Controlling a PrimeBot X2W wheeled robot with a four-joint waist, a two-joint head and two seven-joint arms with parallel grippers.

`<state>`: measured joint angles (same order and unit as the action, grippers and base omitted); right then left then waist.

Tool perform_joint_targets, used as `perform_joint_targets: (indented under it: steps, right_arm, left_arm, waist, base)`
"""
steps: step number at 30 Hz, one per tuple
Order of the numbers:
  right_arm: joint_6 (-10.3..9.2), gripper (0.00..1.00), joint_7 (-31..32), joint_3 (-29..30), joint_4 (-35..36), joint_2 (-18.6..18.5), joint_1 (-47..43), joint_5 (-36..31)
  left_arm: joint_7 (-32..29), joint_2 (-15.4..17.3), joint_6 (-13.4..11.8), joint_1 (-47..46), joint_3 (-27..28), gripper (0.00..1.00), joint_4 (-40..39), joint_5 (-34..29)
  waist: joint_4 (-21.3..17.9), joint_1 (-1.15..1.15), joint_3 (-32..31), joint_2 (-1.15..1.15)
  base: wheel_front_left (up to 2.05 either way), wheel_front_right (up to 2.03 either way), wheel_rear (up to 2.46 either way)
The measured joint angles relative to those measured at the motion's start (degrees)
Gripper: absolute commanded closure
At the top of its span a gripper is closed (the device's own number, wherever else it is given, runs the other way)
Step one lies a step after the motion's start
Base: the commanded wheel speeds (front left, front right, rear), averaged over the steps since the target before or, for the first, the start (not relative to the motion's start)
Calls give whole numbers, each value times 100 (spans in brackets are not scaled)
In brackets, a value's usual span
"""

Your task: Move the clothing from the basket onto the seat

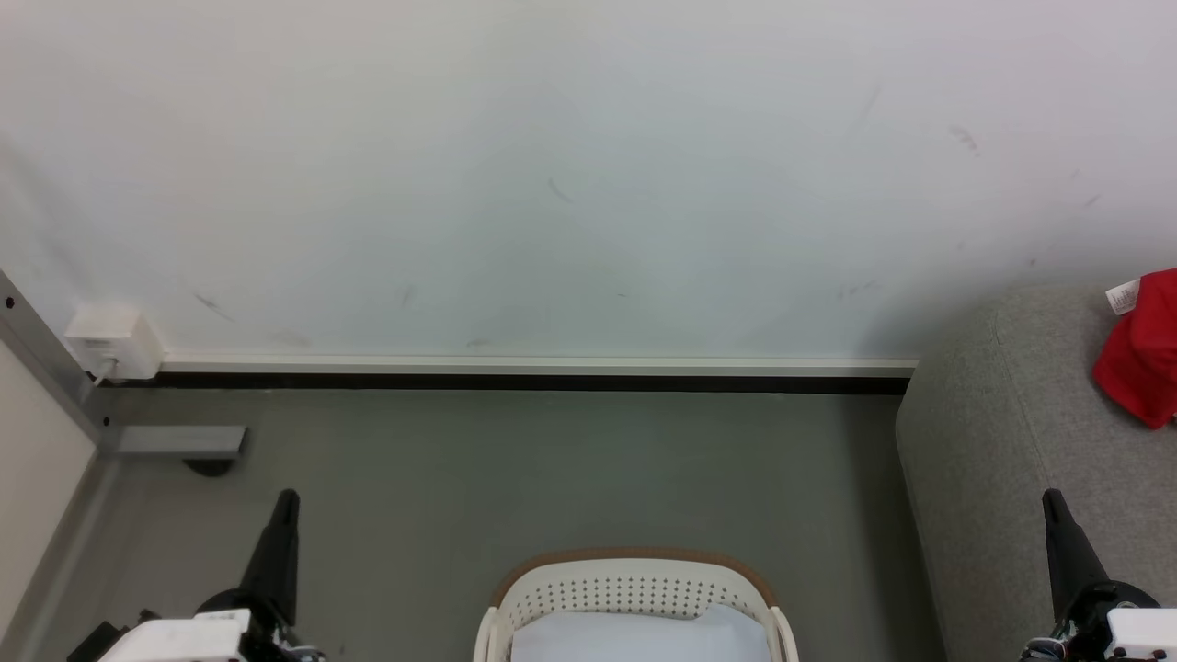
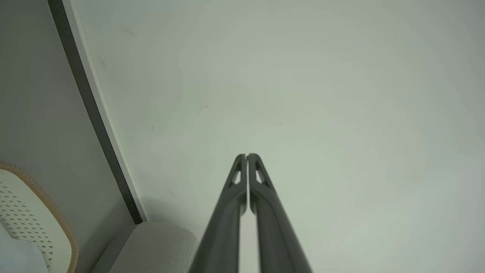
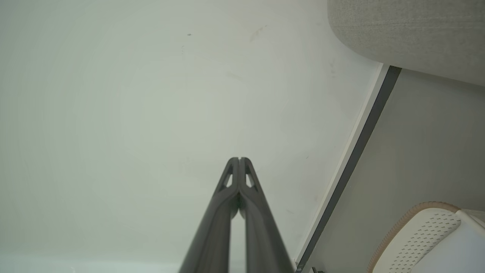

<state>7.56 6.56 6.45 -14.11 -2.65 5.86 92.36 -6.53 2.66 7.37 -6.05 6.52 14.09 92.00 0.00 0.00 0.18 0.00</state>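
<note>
Clothing [image 1: 1140, 354], bright red and soft, lies crumpled on top of the grey seat [image 1: 1002, 432], toward the seat's far edge by the wall [image 1: 570, 165] and in from its rounded far-left corner. A small white label [image 1: 1123, 296] sticks out at the garment's far end, and the picture's border cuts off its right part. The basket [image 1: 634, 588], white and perforated with a brown rim, stands on the floor [image 1: 552, 460], well apart from the floor's wall-side edge and near the seat's left flank; a plain white cloth [image 1: 644, 634] lies inside it

Left pincer [image 1: 288, 498] rises over the floor to the left of the basket, its fingers pointing toward the wall and pressed together; the left wrist view shows their tips meeting. Right pincer [image 1: 1051, 498] stands likewise in front of the seat's left flank, well apart from the clothing, its fingers pressed together with the tips touching in the right wrist view
</note>
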Motion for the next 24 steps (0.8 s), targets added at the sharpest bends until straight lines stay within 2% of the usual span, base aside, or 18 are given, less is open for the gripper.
perform_joint_targets:
  steps: [24]
  right_arm:
    - [0, 100, 0, 0, 0, 0, 0, 0]
  left_arm:
    - [-1, 0, 0, 0, 0, 100, 0, 0]
  waist:
    - [0, 0, 0, 0]
  base:
    - [0, 0, 0]
